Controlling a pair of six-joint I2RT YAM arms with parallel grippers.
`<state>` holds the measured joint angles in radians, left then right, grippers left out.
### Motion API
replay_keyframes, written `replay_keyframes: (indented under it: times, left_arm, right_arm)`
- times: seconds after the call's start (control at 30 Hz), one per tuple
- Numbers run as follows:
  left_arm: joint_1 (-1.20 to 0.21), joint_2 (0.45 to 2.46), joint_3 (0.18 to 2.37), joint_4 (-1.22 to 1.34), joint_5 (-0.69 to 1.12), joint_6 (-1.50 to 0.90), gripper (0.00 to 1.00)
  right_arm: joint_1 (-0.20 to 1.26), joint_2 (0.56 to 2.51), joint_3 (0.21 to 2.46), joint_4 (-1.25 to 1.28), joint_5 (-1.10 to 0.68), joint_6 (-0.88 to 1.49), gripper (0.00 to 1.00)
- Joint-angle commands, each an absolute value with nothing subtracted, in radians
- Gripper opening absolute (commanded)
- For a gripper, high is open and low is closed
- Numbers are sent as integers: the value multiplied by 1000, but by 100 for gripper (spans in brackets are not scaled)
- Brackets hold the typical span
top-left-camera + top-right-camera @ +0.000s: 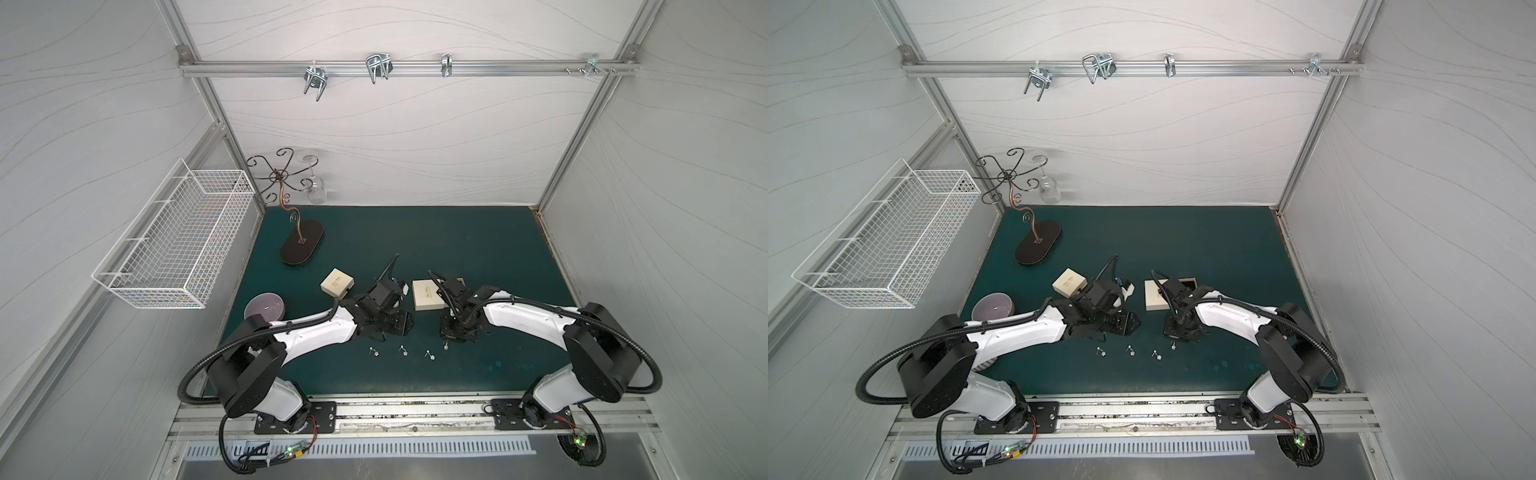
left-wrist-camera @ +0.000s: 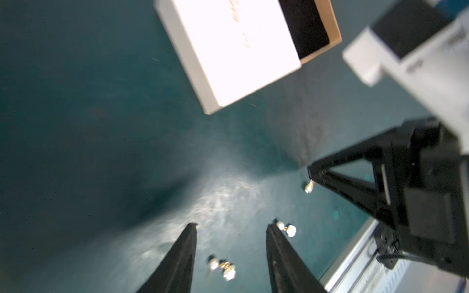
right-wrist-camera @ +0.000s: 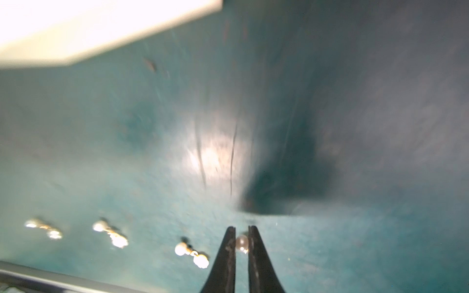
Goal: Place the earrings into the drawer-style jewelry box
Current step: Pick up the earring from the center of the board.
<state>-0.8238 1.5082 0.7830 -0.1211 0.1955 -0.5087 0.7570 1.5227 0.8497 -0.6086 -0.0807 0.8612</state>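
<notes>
Several tiny silver earrings point(image 1: 403, 351) lie in a row on the green mat near its front edge. My right gripper point(image 3: 241, 228) is shut on the pale bead of the rightmost earring point(image 3: 242, 242), still low at the mat. My left gripper point(image 2: 232, 225) stands open over the row. One earring point(image 2: 222, 269) lies between its fingers without touching them, and another point(image 2: 286, 228) lies just outside one finger. The drawer-style jewelry box point(image 1: 430, 295), cream and flat, sits behind the right gripper point(image 1: 448, 338), and its dark-lined drawer point(image 2: 304, 25) is pulled out.
A smaller cream box point(image 1: 337, 282) sits behind the left arm. A purple bowl point(image 1: 264, 307) is at the left, and a dark oval-based scroll stand point(image 1: 301, 247) holding a hanging glass point(image 1: 316, 189) is at the back left. A white wire basket point(image 1: 174, 245) hangs on the left wall.
</notes>
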Motion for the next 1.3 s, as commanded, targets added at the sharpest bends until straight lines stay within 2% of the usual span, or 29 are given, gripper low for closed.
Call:
replay_keyframes:
  times: [0.0, 0.2, 0.53, 0.67, 1.27]
  left_arm:
    - [-855, 1565, 811, 25, 253, -504, 48]
    - [-896, 1666, 822, 143, 291, -456, 47]
    - [-899, 1762, 806, 328, 406, -412, 34]
    - [-901, 1779, 798, 381, 456, -411, 33]
    - [-905, 1835, 810, 414, 482, -417, 24]
  right_arm:
    - [724, 1501, 838, -591, -128, 837, 12]
    - [682, 1504, 836, -565, -175, 821, 12]
    - [660, 1503, 822, -531, -225, 828, 12]
    - [656, 1502, 821, -525, -232, 830, 12]
    - [650, 1488, 821, -526, -249, 834, 12]
